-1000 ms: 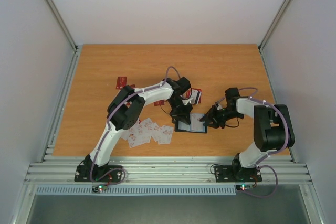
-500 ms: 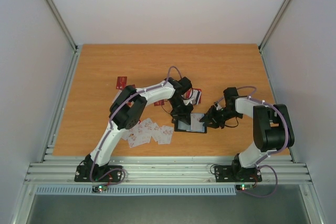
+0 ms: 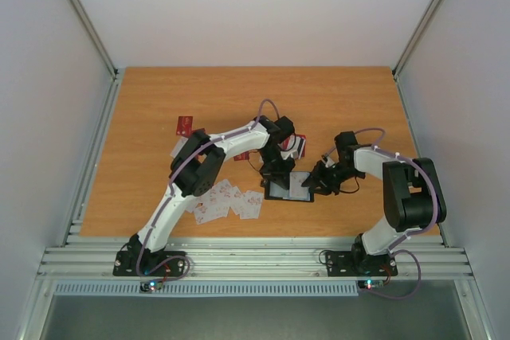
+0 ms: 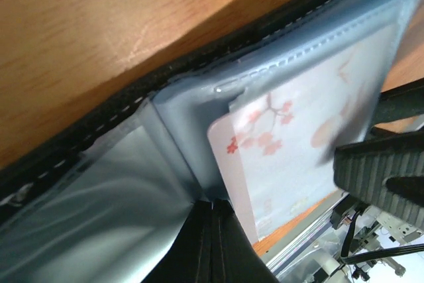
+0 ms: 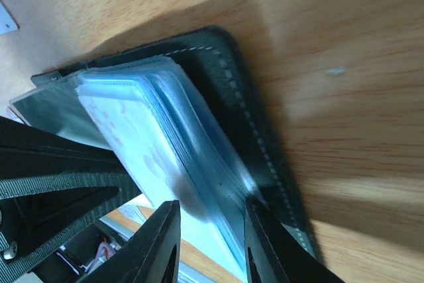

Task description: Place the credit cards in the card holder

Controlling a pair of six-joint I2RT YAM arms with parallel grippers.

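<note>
The card holder [image 3: 288, 188] lies open on the table, black outside with pale bluish plastic sleeves [image 4: 199, 124]. A white card with red blossoms [image 4: 291, 157] sits partly inside a sleeve. My left gripper [image 3: 279, 173] is at the holder's left part. Its fingers [image 4: 212, 230] are shut together, and the sleeve's folds run into their tips. My right gripper [image 3: 314, 183] is at the holder's right edge. Its jaws [image 5: 209, 243] stand apart, straddling the stack of sleeves [image 5: 192, 157] with the black cover [image 5: 252, 117] beside it.
Several white cards with red marks [image 3: 227, 201] lie spread near the left arm. Red cards [image 3: 185, 125] lie further back left. More cards [image 3: 297, 145] lie behind the left gripper. The table's front edge with its metal rails [image 3: 255, 260] is close.
The left arm's wrist has shifted slightly right and back. The right gripper has edged a little left toward the holder. The holder has stayed put.
</note>
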